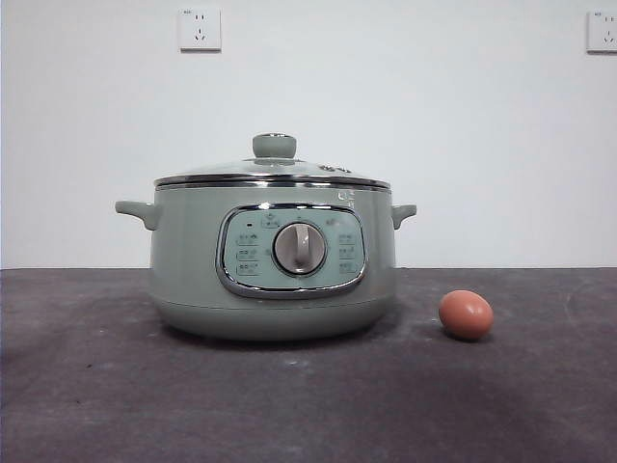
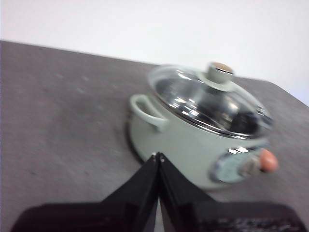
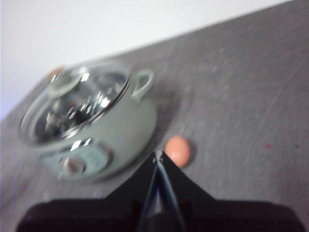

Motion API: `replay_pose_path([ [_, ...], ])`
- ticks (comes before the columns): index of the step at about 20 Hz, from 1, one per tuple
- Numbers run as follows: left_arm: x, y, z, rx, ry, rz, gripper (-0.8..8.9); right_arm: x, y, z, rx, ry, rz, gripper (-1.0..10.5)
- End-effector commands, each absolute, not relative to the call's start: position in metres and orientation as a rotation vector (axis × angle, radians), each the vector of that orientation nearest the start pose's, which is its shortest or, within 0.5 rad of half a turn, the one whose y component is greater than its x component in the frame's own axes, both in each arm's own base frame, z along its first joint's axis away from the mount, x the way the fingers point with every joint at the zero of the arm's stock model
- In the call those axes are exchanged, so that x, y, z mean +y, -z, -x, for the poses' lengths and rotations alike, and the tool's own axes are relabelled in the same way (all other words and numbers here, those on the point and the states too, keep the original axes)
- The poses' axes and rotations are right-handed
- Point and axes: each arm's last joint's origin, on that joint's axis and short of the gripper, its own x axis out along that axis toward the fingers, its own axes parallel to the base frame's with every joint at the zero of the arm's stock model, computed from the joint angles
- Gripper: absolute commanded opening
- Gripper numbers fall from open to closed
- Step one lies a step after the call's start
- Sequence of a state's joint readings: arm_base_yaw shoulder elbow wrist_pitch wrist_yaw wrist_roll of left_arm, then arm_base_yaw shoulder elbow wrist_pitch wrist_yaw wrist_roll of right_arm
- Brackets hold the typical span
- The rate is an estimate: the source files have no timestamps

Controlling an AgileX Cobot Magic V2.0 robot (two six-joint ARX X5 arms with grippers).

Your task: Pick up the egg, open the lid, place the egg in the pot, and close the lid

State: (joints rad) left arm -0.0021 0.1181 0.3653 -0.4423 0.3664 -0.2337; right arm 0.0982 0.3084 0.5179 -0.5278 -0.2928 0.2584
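The pale green pot (image 1: pixel 273 260) stands on the dark table with its control panel and silver dial toward the front camera. The glass lid (image 1: pixel 273 174) with its green knob sits closed on it. The reddish-brown egg (image 1: pixel 466 314) lies on the table just right of the pot. Neither arm shows in the front view. My left gripper (image 2: pixel 158 155) is shut and empty, held above the table off the pot's (image 2: pixel 193 140) handle side; the lid (image 2: pixel 207 101) and egg (image 2: pixel 268 161) show beyond. My right gripper (image 3: pixel 158 153) is shut and empty, above the table near the egg (image 3: pixel 177 150), beside the pot (image 3: pixel 104 135) and lid (image 3: pixel 77 104).
A white wall stands behind the table, with a power socket (image 1: pixel 200 30) at the upper left and another (image 1: pixel 602 31) at the upper right. The dark grey table (image 1: pixel 96 386) stretches wide on both sides of the pot.
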Motion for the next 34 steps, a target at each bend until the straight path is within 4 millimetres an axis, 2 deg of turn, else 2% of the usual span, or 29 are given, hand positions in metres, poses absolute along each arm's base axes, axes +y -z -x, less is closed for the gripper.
replay_pose_path([
  [1, -0.012, -0.248, -0.072, 0.282, 0.411, 0.276, -0.06, 0.018, -0.284, -0.085, 0.441, -0.391, -0.151, -0.1],
  [5, -0.015, -0.270, -0.073, 0.356, 0.516, 0.253, -0.06, 0.018, -0.308, -0.086, 0.574, -0.424, -0.087, -0.1],
  [11, -0.018, -0.293, -0.077, 0.480, 0.627, 0.242, -0.06, 0.019, -0.330, -0.090, 0.750, -0.438, -0.047, -0.1],
  [14, -0.018, -0.300, -0.077, 0.558, 0.636, 0.225, -0.06, 0.019, -0.332, -0.093, 0.827, -0.438, -0.051, -0.1],
  [18, -0.018, -0.300, -0.077, 0.580, 0.634, 0.219, 0.08, 0.019, -0.332, -0.096, 0.842, -0.434, -0.052, 0.1],
  [19, -0.018, -0.300, -0.077, 0.580, 0.632, 0.219, 0.82, 0.019, -0.332, -0.096, 0.841, -0.434, -0.052, 0.8],
  [21, -0.018, -0.300, -0.077, 0.584, 0.630, 0.227, 5.03, 0.019, -0.332, -0.096, 0.844, -0.434, -0.053, 4.2],
  [22, -0.018, -0.300, -0.077, 0.584, 0.630, 0.226, 6.58, 0.019, -0.331, -0.097, 0.847, -0.434, -0.054, 5.9],
  [29, -0.018, -0.300, -0.077, 0.582, 0.631, 0.226, 6.60, 0.021, -0.326, -0.111, 0.908, -0.433, -0.062, 6.0],
  [34, -0.018, -0.300, -0.077, 0.582, 0.631, 0.226, 6.60, 0.024, -0.321, -0.135, 0.926, -0.436, -0.065, 6.0],
])
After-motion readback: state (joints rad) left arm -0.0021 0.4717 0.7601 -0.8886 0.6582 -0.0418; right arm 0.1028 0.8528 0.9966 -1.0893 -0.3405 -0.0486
